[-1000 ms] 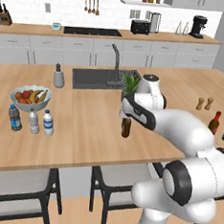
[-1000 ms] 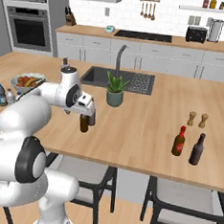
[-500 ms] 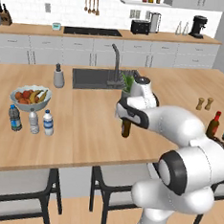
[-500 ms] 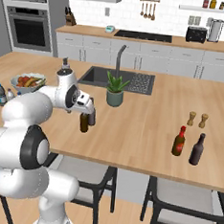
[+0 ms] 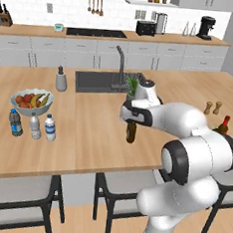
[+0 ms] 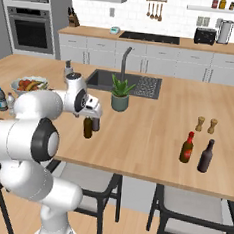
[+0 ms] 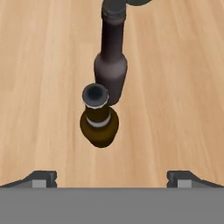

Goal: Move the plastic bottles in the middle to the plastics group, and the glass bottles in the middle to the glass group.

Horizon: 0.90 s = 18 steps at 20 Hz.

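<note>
The gripper (image 7: 109, 177) is hanging straight over the two dark glass bottles in the middle of the wooden counter (image 5: 87, 136), with its jaws spread wide and nothing between them. In the hand view the amber bottle (image 7: 99, 120) is standing upright right below the camera, well between the two finger tips (image 7: 41, 177) but lower than them, so no contact there. The maroon bottle (image 7: 110, 65) is standing just behind it, pretty much touching or nearly so, hard to say which.

From the left base view the hand is sitting above the amber bottle (image 5: 131, 132), near the potted plant (image 5: 133, 86) and the sink (image 5: 99, 81). The right base view is showing the same pair as the amber bottle (image 6: 88, 127) with the maroon bottle (image 6: 96, 123) just beside it.

Over at the far left, the three small plastic bottles are lining up beside the fruit bowl (image 5: 31, 101): the dark-label one (image 5: 15, 123), the pale grey one (image 5: 34, 126) and the bright blue-label water bottle (image 5: 50, 127), all upright.

On the other end the red-capped brown bottle (image 6: 187, 147) and the near-black bottle (image 6: 206, 156) are standing side by side, with the salt and pepper shakers (image 6: 206, 125) a bit behind them.
</note>
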{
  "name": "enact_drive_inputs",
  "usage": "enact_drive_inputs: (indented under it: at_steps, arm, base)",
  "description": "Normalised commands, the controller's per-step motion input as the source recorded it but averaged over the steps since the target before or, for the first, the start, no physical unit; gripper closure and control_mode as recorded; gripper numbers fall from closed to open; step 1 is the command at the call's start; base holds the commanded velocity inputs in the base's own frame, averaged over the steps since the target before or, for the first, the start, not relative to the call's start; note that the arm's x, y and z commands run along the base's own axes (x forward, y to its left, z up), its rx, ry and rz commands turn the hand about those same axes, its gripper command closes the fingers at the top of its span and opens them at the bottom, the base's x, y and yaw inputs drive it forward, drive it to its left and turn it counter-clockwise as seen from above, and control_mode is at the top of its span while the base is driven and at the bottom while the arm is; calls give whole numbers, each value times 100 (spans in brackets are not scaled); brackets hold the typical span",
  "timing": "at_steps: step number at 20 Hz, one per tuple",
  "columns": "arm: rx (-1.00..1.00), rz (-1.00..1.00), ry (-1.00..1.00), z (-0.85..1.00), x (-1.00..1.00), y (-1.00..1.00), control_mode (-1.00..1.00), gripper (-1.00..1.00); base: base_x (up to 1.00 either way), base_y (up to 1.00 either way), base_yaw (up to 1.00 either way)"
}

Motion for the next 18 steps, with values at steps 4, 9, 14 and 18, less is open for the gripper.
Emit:
enact_drive_inputs:
  at_steps: [4,9,14,18]
  arm:
    - [0,5,0,-31,11,0,-100,-100]
    - [0,6,0,-19,14,0,-100,-100]
    - [0,7,0,0,15,0,-100,-100]
    - [0,6,0,-11,11,0,-100,-100]
  base:
    - [0,0,0]
    - [0,0,0]
    - [0,0,0]
    - [0,0,0]
